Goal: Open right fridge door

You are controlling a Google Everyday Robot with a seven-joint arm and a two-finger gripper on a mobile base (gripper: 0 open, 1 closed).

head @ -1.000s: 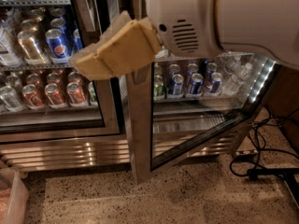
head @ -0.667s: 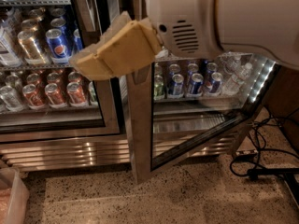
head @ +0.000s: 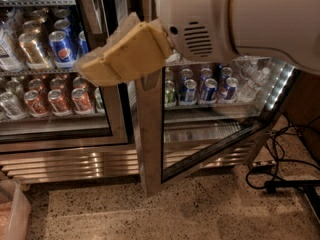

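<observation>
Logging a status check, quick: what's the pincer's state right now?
Pincer: before the open right fridge door's upper frame; grip state cannot be told.

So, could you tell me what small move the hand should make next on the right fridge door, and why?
Probably draw the right fridge door a little wider along its arc. It stands only partly open, its steel free edge toward the camera, and the hand sits at the upper part of that edge.

A shop or canteen, it seems: glass-door fridges (head: pixel 75 160) hold rows of drink cans (head: pixel 61 48) above a speckled floor (head: pixel 150 215); the gripper (head: pixel 95 70) hangs before them.
</observation>
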